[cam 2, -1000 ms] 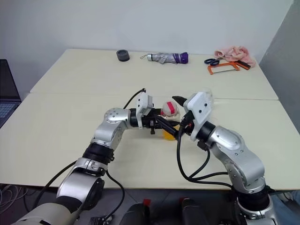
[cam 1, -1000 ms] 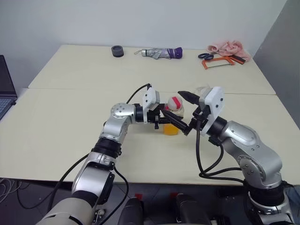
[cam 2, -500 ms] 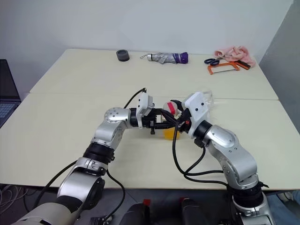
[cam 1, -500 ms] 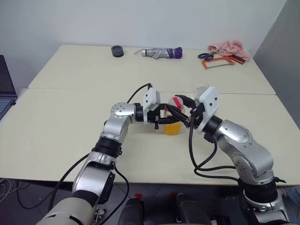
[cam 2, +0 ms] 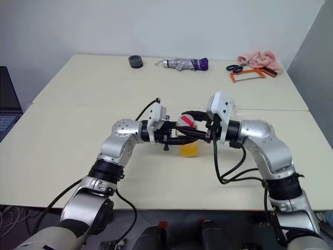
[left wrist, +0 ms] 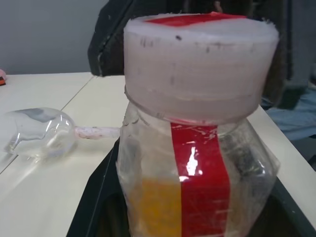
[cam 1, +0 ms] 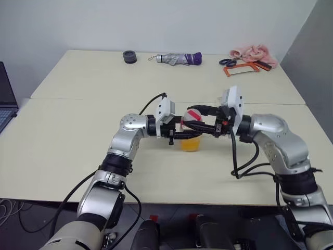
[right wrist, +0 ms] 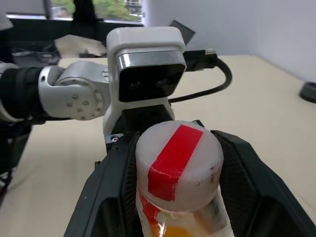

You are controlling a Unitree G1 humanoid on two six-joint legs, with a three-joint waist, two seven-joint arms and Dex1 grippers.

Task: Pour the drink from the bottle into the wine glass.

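Note:
The bottle, clear plastic with a red label strip, stands upright at the middle of the table. The orange drink fills its lower part. My left gripper reaches in level from the left and is shut on the bottle's body. My right gripper comes in level from the right, its fingers closed on either side of the bottle's cap, which is whitish with a red strip across the top. The wine glass appears to lie on its side on the table beyond the bottle.
Along the far side of the table lie a black tape roll, a folded umbrella, scissors, an orange-framed saw and a pink cloth. A laptop sits at the left edge.
My right gripper has turned level and closed from wide open around the bottle's cap. The left gripper and the bottle have stayed in place.

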